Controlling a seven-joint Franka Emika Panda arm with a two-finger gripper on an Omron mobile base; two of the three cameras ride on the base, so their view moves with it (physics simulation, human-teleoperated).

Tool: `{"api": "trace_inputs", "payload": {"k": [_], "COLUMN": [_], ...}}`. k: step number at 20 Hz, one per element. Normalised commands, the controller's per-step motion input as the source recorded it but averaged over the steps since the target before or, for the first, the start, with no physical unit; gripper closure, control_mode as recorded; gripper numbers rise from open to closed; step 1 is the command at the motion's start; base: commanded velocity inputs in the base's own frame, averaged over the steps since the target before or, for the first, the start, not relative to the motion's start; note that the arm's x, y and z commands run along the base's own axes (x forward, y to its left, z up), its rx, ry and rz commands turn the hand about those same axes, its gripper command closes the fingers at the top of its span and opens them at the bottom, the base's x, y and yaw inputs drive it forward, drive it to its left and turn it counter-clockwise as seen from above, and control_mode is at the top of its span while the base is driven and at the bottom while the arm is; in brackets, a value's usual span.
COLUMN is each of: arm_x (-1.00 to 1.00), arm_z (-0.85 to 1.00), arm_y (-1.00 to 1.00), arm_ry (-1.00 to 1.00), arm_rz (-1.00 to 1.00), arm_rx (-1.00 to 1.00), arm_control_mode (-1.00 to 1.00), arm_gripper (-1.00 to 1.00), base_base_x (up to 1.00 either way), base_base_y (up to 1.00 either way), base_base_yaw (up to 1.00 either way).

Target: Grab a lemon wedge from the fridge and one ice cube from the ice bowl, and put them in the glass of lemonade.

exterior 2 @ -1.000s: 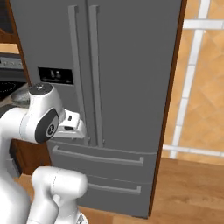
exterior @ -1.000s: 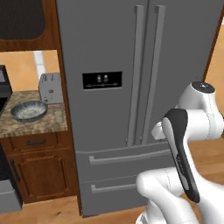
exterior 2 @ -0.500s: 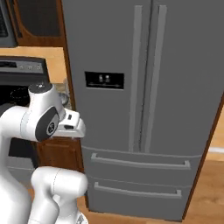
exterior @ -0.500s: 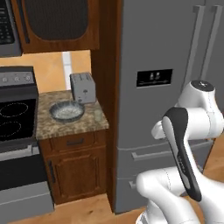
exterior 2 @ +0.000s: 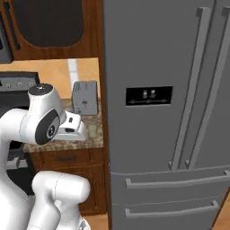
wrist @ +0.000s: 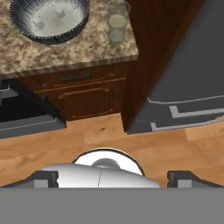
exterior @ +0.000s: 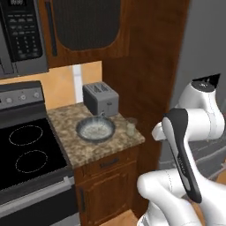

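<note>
**Operator:** The fridge [exterior 2: 166, 112] has both doors shut from where I sit, long bar handles side by side, dispenser panel [exterior 2: 148, 96] on the left door, two drawers below. The lemon wedge is presumably inside; I can't see it. The ice bowl [exterior: 95, 129] sits on the granite tabletop [exterior: 84, 150] with the glass of lemonade [exterior: 130, 128] just beside it, toward the fridge side, near the tabletop's edge.

**Spotter:** And the end effector?

**Operator:** In the hand view the end effector [wrist: 113, 177] looks down at the wood floor [wrist: 109, 140] in front of the cabinet. The two tips sit far apart at the bottom corners, so I read it as wide open, with nothing between them.

**Spotter:** What's your plan for the step in hand?

**Operator:** My guess is we're lining the base up. To do it well I'd stop square to the tabletop, close enough that bowl and glass are both in easy reach, then lift the arm clear before coming down from above.

**Spotter:** Anything in the way?

**Operator:** The toaster [exterior: 101, 98] stands right behind the bowl, so a deep reach could clip it. The brown side panel [exterior: 145, 70] between tabletop and fridge crowds the glass. The stove [exterior: 26, 154] lies on the far side, the microwave [exterior: 22, 35] and upper cabinet [exterior: 84, 26] hang overhead, limiting height. The glass is small and light, so a nudge could tip it.
</note>
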Motion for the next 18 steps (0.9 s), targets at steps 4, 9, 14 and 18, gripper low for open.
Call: {"api": "trace_inputs", "payload": {"k": [4, 9, 14, 18], "arm_x": [0.0, 0.0, 0.0, 0.42], "arm_z": [0.0, 0.0, 0.0, -0.13], "arm_y": [0.0, 0.0, 0.0, 0.52], "arm_ry": [0.0, 0.0, 0.0, -0.05], "arm_rz": [0.0, 0.0, 0.0, -0.21], "arm_rx": [0.0, 0.0, 0.0, 0.0], "arm_control_mode": [1.0, 1.0, 1.0, -1.0], "arm_gripper": [-1.0, -1.0, -1.0, -1.0], "base_base_x": [0.64, 0.71, 0.56, 0.0], "base_base_y": [1.0, 0.9, 0.78, 0.0], "base_base_yaw": [-0.44, -0.44, -0.41, 0.0]}}
